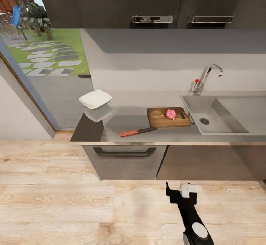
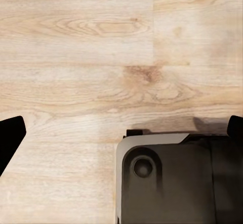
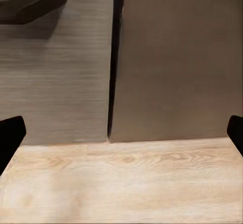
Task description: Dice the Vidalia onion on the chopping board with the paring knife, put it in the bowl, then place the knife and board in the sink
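Down near the floor, the right pincer (image 1: 177, 192) hangs wide open, empty. Grab the paring knife (image 1: 138, 131) by its red handle; it's light, thin, slippery.

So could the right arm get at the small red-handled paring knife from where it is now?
Probably not yet. The red-handled paring knife lies uncovered near the glossy grey countertop front edge, but the right gripper hangs low over the floor before the cabinets, open.

Even, bright, soft render lighting. Glossy countertop (image 1: 111, 126) mirrors the bowl (image 1: 95, 99) and wall. Faint shadows under the cabinet handle. Slight softness throughout; wide-angle stretch at head view edges.
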{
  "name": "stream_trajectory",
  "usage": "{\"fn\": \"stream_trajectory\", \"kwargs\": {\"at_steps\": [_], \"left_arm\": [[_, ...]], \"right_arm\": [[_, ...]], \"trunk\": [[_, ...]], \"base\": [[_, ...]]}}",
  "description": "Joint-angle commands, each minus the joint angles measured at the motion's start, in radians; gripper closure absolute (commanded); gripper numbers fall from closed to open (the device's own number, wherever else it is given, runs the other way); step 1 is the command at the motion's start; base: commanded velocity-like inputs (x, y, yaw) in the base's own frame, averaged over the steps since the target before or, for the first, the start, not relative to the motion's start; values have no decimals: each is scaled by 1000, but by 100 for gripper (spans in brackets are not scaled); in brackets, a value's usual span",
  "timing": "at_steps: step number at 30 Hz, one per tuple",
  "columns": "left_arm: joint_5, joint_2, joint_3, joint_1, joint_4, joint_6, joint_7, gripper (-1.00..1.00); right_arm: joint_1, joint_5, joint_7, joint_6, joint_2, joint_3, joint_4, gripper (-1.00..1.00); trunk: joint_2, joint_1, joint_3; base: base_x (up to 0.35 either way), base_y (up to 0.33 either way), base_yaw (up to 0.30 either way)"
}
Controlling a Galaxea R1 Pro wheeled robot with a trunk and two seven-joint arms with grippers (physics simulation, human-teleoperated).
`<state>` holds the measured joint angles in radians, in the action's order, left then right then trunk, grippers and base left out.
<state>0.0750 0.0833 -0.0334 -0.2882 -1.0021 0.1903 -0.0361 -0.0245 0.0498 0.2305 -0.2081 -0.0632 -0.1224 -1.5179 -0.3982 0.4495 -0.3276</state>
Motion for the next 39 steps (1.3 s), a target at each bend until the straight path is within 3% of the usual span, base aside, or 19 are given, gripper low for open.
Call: {"fn": "stream_trajectory", "kwargs": {"at_steps": [1, 3, 5, 7, 9, 15, 16, 17, 26, 35, 39], "left_arm": [[8, 1, -3, 0, -1, 2, -4, -100], [8, 1, -4, 0, -1, 2, -4, -100], [8, 1, -4, 0, -1, 3, -4, -100], [8, 1, -4, 0, -1, 3, -4, -100], [8, 1, -4, 0, -1, 3, -4, -100], [8, 1, -5, 0, -1, 3, -4, -100], [8, 1, -5, 0, -1, 3, -4, -100], [8, 1, -5, 0, -1, 3, -4, -100], [8, 1, -5, 0, 0, 3, -4, -100], [8, 1, -5, 0, -1, 3, -4, -100], [8, 1, -5, 0, -1, 3, -4, -100]], "right_arm": [[-17, 15, 9, -20, -13, -2, -2, -100], [-62, 63, 16, -59, -53, -7, -2, -100], [-118, 158, 21, -117, -111, -15, -2, -100], [-195, 279, 24, -177, -111, -24, -3, -100], [-231, 296, 26, -195, -111, -32, -3, -100], [-323, 310, 24, -312, -111, -63, -1, -100], [-388, 306, 24, -359, -111, -71, 3, -100], [-415, 302, 24, -376, -111, -72, 4, -100], [-571, 248, 25, -471, -111, -74, 30, -100], [-617, 234, 26, -477, -111, -72, 70, -100], [-618, 193, 29, -475, -111, -69, 71, -100]], "trunk": [[-2, 0, -2], [-2, 0, -2], [-2, 0, -2], [-2, 0, -2], [-2, 0, -2], [-2, 0, -2], [-2, 0, -2], [-2, 0, -2], [-2, 0, -2], [-2, 0, -2], [-2, 0, -2]], "base": [[0, 0, 0], [0, 0, 0], [0, 0, 0], [0, 0, 0], [0, 0, 0], [0, 0, 0], [0, 0, 0], [0, 0, 0], [0, 127, 0], [0, 278, 0], [0, 292, 0]]}}
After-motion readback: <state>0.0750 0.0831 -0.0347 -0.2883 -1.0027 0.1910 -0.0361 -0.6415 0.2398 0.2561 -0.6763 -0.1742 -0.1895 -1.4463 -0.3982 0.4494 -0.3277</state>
